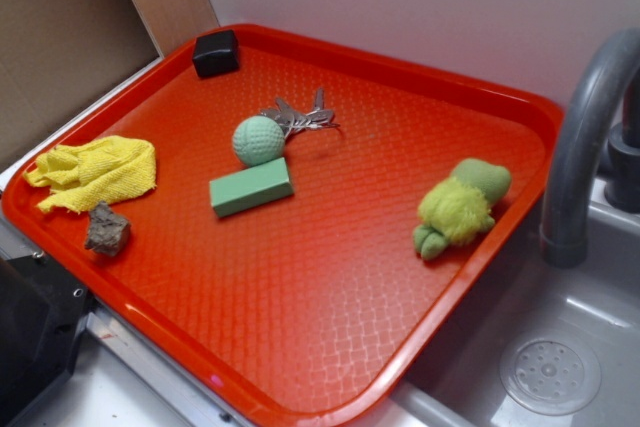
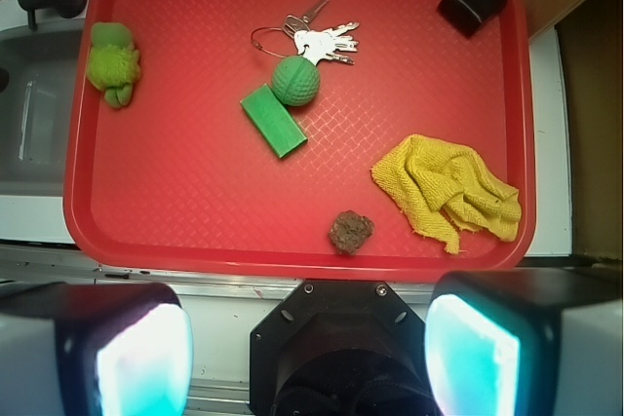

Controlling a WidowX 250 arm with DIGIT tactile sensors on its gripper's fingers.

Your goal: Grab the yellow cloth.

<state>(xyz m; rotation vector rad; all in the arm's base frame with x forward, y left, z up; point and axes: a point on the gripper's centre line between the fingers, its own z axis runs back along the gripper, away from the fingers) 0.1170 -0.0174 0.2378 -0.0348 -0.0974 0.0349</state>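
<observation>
The pincer (image 2: 310,338) hung open and empty high above the red tray (image 2: 292,258), presumably to survey it, while the yellow cloth (image 2: 447,188) lay crumpled at about four o'clock near the rim, beside a brown lump (image 2: 350,231)

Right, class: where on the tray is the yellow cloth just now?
In the exterior view the cloth lies at the tray's left edge, just behind the brown rock; in the wrist view it is lower right.

You have a red tray (image 1: 420,77) bearing: yellow cloth (image 1: 95,172) and brown rock (image 1: 107,231) left, green ball (image 1: 258,139), keys (image 1: 305,117), green block (image 1: 250,187) centre, plush toy (image 1: 460,207) right, black box (image 1: 216,53) far.
</observation>
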